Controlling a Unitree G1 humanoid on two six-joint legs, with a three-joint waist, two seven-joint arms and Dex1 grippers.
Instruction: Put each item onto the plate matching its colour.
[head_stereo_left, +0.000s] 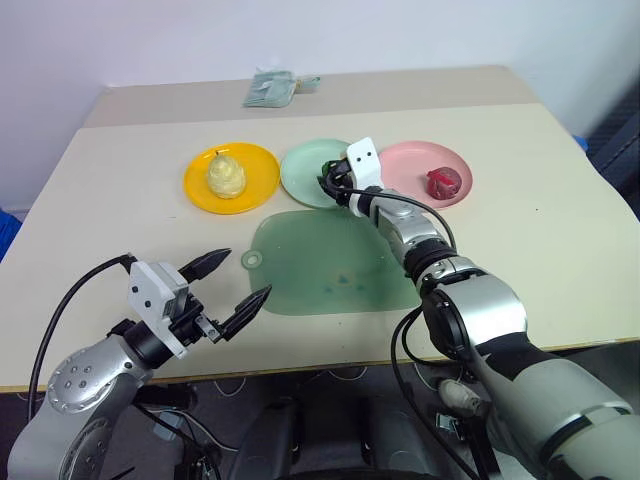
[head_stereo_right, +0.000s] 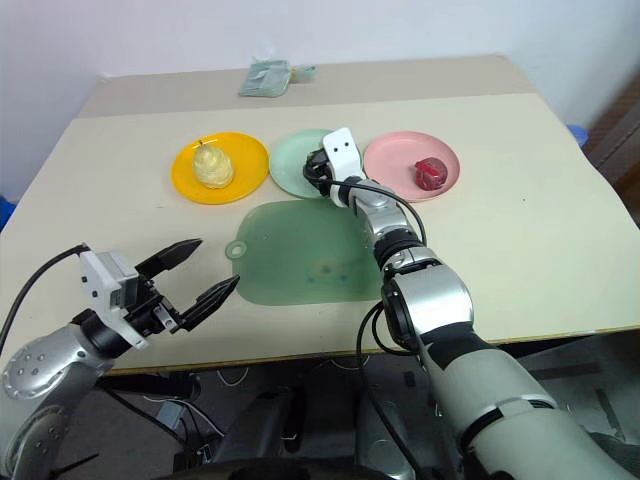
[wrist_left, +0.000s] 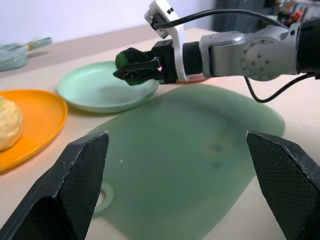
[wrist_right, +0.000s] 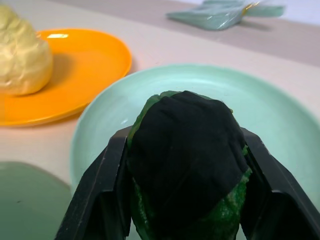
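Green ball (wrist_right: 186, 165), partly hidden between right jaws, seemingly above mint plate (wrist_right: 280, 125).

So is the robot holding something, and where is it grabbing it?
Yes. The right gripper holds the green ball, one black finger on each side of it, above the mint green plate. The left gripper is open and empty.

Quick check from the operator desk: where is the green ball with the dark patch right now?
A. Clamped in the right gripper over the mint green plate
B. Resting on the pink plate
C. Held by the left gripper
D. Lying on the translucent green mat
A: the right gripper is shut on the green ball with the dark patch, held above the round mint green plastic plate; the left gripper hangs open and empty.
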